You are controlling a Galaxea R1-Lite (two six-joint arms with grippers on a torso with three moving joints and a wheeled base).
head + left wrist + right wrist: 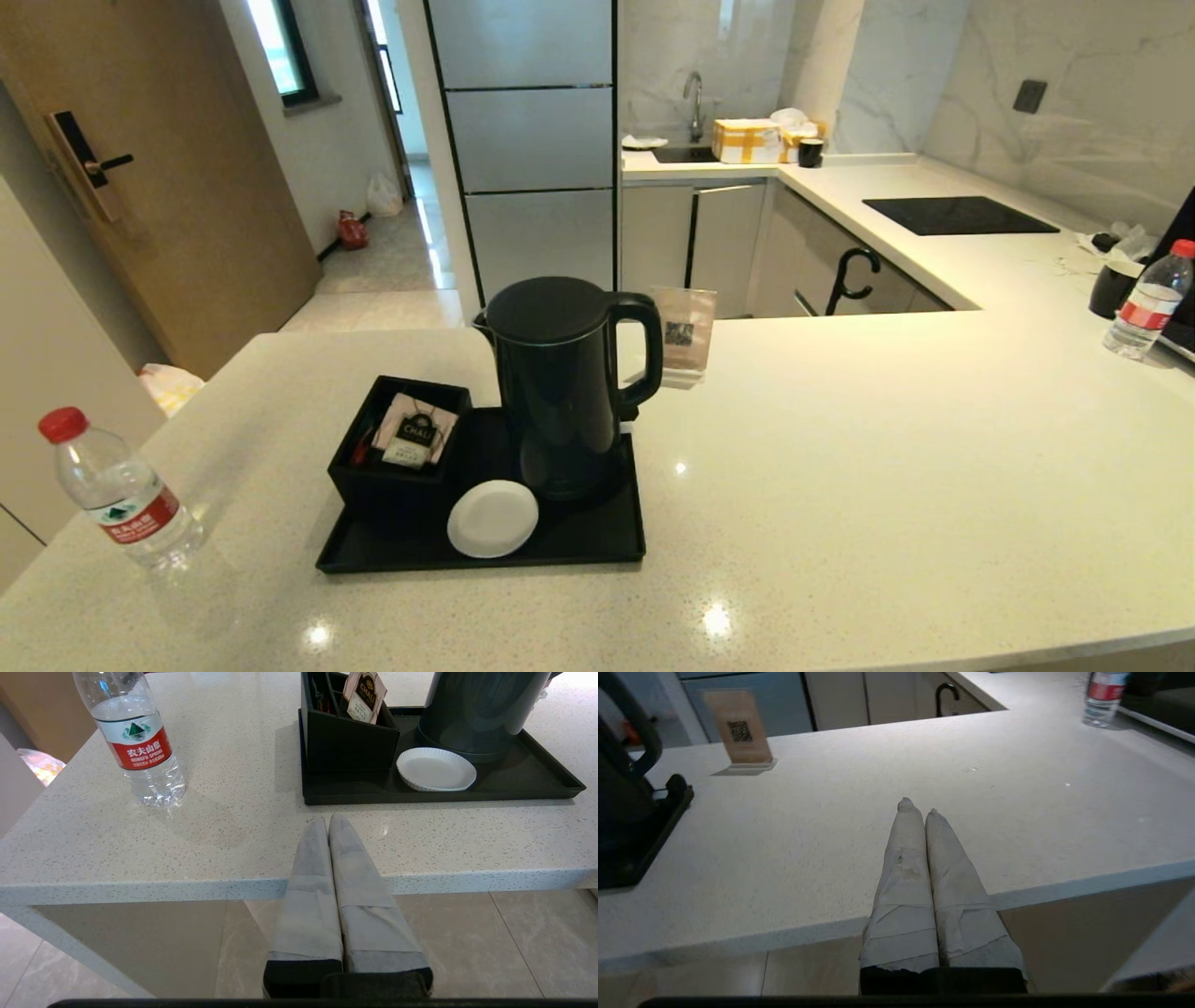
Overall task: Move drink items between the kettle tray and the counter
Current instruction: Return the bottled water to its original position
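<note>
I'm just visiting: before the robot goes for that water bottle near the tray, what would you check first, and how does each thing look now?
1. Water bottle upright on the counter, capped: ok.
2. Left end effector empty, fingers shut: not ok for grasping, must open.
3. Kettle tray has bare floor for the bottle: ok.
4. Kettle upright on tray: ok.
5. Right end effector shut, away from the tray: ok.
</note>
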